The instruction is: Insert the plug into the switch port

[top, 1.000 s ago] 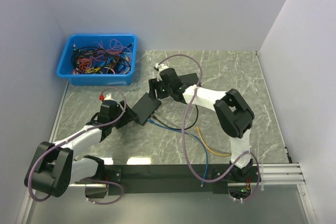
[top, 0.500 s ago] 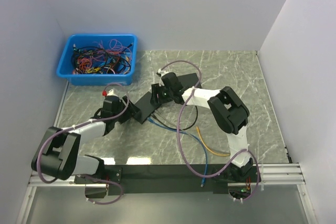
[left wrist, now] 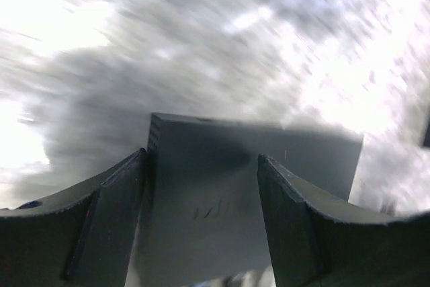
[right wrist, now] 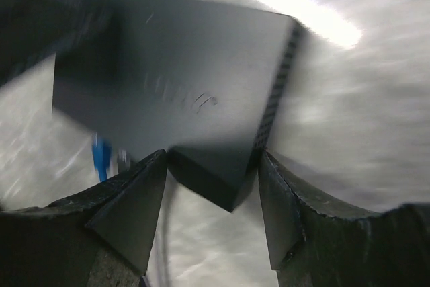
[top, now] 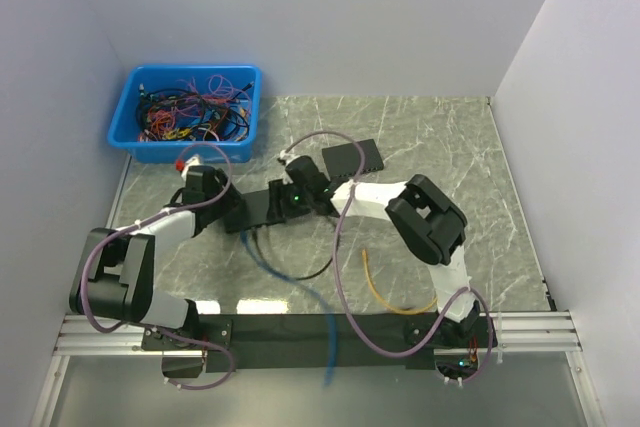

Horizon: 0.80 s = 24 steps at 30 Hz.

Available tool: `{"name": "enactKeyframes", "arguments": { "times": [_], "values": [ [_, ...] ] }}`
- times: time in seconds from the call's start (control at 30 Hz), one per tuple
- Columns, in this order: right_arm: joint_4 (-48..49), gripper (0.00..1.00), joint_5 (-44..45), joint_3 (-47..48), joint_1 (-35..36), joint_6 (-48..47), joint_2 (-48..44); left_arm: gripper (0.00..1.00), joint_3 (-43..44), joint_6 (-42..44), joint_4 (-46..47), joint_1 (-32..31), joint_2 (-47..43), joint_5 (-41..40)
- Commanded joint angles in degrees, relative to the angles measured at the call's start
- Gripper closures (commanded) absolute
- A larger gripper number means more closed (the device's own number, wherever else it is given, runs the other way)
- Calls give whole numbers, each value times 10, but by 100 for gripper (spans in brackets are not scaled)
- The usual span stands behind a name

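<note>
Switch (top: pixel 268 205) is clamped by its ends, long axis running from left gripper (left wrist: pixel 201 159) to right gripper (right wrist: pixel 211 159). Blue cable (right wrist: pixel 101 154) is seen under it, just left of the right gripper's fingers; the plug cannot be made out.

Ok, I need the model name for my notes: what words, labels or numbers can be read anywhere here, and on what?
Nothing here can be read.
switch, top face, left wrist view: a faint mark, too blurred to read.
Same face, right wrist view: the same faint mark, also too blurred to read.
blue bin: no text visible from above.
black box behind the arms: no text visible from above.
</note>
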Motion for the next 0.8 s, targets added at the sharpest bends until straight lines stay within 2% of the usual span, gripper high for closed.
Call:
{"name": "enactKeyframes", "arguments": {
  "times": [0.0, 0.2, 0.37, 0.53, 0.77],
  "values": [
    [43, 37, -123, 59, 69, 55, 19, 30, 15, 1, 17, 8, -29, 64],
    [29, 38, -138, 133, 88, 54, 62, 30, 13, 18, 1, 45, -44, 64],
    [-23, 38, -93, 155, 87, 12, 53, 30, 14, 22, 0, 52, -46, 60],
    [-60, 37, -29, 115, 70, -25, -5, 30, 8, 17, -3, 53, -58, 43],
    [-133, 35, 138, 51, 68, -74, -139, 28, 6, 2, -31, 54, -103, 7]
  ]
}}
